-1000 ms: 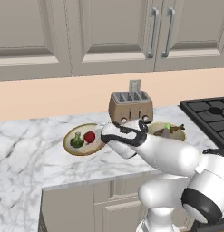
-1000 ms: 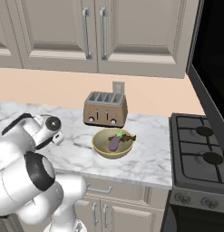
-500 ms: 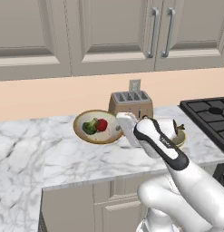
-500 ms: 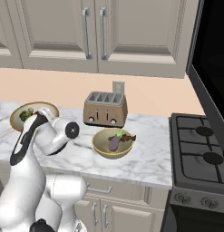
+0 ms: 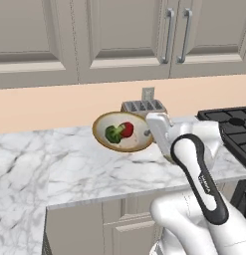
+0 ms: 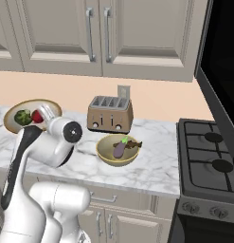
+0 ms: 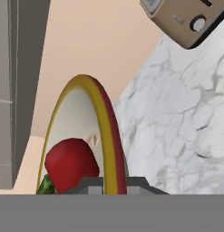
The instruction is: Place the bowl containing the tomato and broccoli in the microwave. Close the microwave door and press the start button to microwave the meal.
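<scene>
Nearest you, the white arm rises from the base and bends over the front edge of the marble surface. Its hand pinches the rim of the bowl, jaws narrowed on the tan-gold edge; in the hand view the rim runs up between the fingers at 6 o'clock.

You see the bowl held up in the air above the surface, tilted so its white inside faces the left base camera. In that view it sits just at 9 o'clock of the hand. Inside it the tomato and the broccoli lie touching, the tomato at 3 o'clock of the broccoli. In the right base view the bowl shows at 9 o'clock, with the broccoli and tomato side by side.

Farther back on the surface stands the toaster, against the beige wall. Just in front of it, at its 6 o'clock in the right base view, rests a deeper yellowish bowl with a purple vegetable piece in it.

At 3 o'clock in the right base view you have the stove. Beyond everything, the cabinet doors hang above the wall.
</scene>
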You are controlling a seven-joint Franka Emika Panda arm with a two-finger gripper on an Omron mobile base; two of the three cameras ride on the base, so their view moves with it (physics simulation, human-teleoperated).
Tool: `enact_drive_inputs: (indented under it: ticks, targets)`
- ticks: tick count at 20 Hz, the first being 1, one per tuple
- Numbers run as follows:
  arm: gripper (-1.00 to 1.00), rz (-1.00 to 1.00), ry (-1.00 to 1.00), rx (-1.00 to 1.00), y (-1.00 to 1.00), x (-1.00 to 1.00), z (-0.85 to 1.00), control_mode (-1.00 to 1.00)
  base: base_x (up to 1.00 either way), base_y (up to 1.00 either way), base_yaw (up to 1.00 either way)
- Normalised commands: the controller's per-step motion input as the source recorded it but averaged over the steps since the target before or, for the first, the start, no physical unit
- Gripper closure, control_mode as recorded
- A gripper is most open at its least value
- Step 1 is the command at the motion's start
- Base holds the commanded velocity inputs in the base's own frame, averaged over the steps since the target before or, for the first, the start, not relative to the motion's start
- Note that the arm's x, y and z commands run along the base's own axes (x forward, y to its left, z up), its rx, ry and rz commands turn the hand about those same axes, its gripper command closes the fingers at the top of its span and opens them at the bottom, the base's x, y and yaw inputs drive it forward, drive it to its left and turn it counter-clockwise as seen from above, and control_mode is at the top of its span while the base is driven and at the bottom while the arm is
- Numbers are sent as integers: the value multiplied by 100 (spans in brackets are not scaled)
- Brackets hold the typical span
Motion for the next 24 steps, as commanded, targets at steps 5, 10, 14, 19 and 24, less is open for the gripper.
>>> enact_drive_inputs:
  ticks: [5,10,14,19,24]
  targets:
    - [100,-1,10,-1,-57,-47,77,-100,0,0,0]
    - [100,-2,4,-5,-55,-62,59,-100,0,0,0]
    - [100,-5,3,-8,-51,-76,53,-100,0,0,0]
    - [100,-1,0,-12,-13,-68,32,-100,0,0,0]
    - [100,-2,0,-3,1,-2,0,-100,0,0,0]
